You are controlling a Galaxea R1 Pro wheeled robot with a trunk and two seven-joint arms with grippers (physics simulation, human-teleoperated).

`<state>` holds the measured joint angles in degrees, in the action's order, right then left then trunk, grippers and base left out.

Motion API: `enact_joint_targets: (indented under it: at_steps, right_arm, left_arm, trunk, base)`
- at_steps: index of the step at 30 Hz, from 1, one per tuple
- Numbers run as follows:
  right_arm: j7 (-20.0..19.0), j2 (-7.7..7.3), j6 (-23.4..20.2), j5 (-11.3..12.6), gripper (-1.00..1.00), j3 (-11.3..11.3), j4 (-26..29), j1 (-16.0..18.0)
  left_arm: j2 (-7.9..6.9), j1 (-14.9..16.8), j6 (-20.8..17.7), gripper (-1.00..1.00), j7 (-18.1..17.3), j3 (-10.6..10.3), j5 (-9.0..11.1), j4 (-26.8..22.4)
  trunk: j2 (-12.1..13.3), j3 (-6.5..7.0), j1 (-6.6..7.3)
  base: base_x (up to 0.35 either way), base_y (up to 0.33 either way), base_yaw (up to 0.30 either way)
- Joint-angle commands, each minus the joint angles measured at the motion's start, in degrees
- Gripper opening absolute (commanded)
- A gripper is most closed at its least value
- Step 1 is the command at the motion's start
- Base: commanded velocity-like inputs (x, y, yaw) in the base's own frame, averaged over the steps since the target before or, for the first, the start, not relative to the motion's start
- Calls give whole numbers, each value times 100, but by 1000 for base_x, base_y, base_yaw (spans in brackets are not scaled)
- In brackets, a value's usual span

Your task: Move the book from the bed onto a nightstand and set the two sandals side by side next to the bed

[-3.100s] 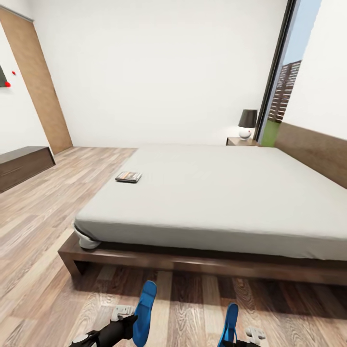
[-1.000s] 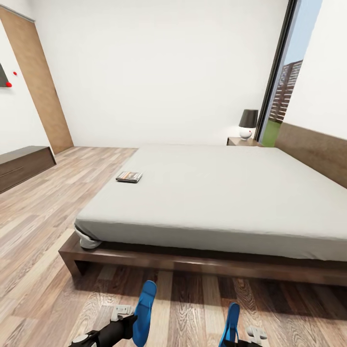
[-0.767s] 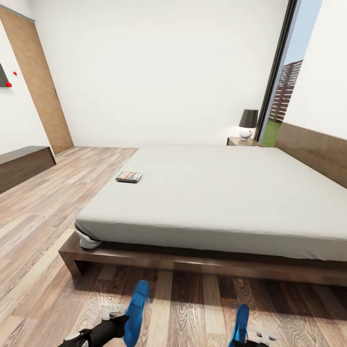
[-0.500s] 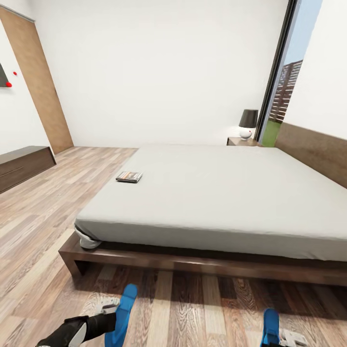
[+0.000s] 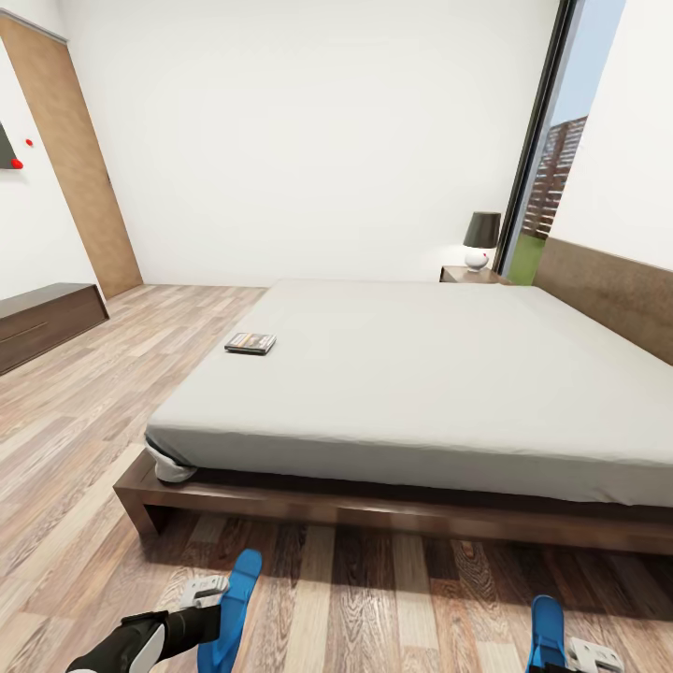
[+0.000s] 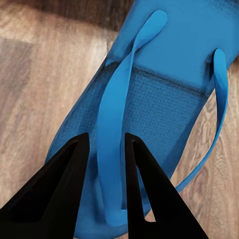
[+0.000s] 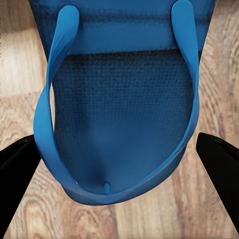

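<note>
Sandals (image 5: 236, 608) apart near bed (image 5: 393, 509) edge; floor (image 5: 84, 421) open leftward.

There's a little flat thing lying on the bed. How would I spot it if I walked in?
Find the big low bed with the plain grey mattress and dark wood frame. Near its left edge, on the side toward the long dark bench, lies the book, flat on the mattress. It is small, thin and dark-covered, and nothing else sits on the bed.
</note>
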<state>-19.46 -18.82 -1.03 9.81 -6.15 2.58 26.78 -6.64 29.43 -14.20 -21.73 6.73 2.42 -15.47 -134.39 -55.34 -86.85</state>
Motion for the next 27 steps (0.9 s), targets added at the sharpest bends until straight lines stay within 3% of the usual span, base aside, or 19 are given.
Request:
enact_joint_targets:
  at_steps: [1,15,21,22,24,25,27]
  right_arm:
    - [-37,1,-11,21,-100,-44,-3,3]
    - [-40,1,-6,18,-100,-41,-3,3]
    - [-107,-48,-37,21,-100,-47,3,3]
    - [-437,-237,-61,29,-100,-48,4,3]
    - [-1751,-676,-89,194,-100,-48,-29,3]
    - [-2562,-835,-115,416,-100,-50,-42,3]
    - [-3578,-1041,-423,816,-100,-52,-20,3]
  left_arm:
    - [4,1,-57,-100,-18,39,22,-9]
    - [5,1,-57,-100,-16,39,22,-9]
    - [5,1,-57,-100,-16,32,22,-9]
    - [5,1,-57,-100,-16,31,22,-9]
    - [5,1,-57,-100,-16,30,22,-9]
    - [5,1,-57,-100,-16,30,22,-9]
    - [5,1,-57,-100,-16,33,22,-9]
  trunk:
    - [-2,-5,1]
    - [-483,-221,-262]
    - [-483,-221,-262]
    - [-483,-221,-262]
    - [-483,-221,-262]
    - [-483,-221,-262]
    - [-483,-221,-262]
  base:
    - [0,0,0]
    - [0,0,0]
    - [0,0,0]
    - [0,0,0]
    - [0,0,0]
    - [0,0,0]
    - [0,0,0]
